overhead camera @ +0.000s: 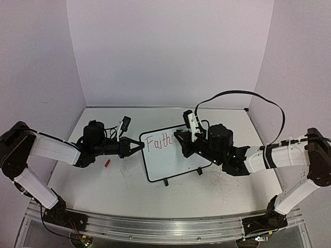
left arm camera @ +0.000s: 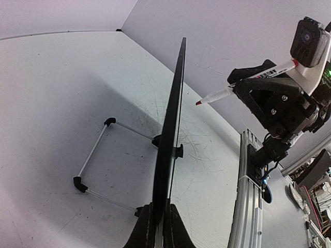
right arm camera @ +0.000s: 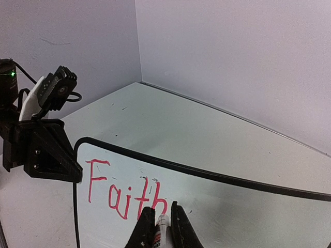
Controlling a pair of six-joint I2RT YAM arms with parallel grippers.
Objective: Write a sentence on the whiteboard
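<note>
The whiteboard (overhead camera: 173,163) stands tilted on its feet mid-table, with "Faith" (overhead camera: 158,141) written on it in red. My left gripper (overhead camera: 138,146) is shut on the board's left edge. In the left wrist view (left arm camera: 161,213) the board (left arm camera: 173,129) shows edge-on. My right gripper (overhead camera: 181,137) is shut on a red marker (right arm camera: 162,226), whose tip is just past the "h" (right arm camera: 158,199) on the board (right arm camera: 243,212). In the left wrist view the marker (left arm camera: 243,87) points at the board face with a small gap.
A small red cap (overhead camera: 107,163) lies on the table left of the board. The board's wire stand (left arm camera: 95,155) reaches out behind it. A metal rail (overhead camera: 165,227) runs along the near edge. Purple walls enclose the back and sides.
</note>
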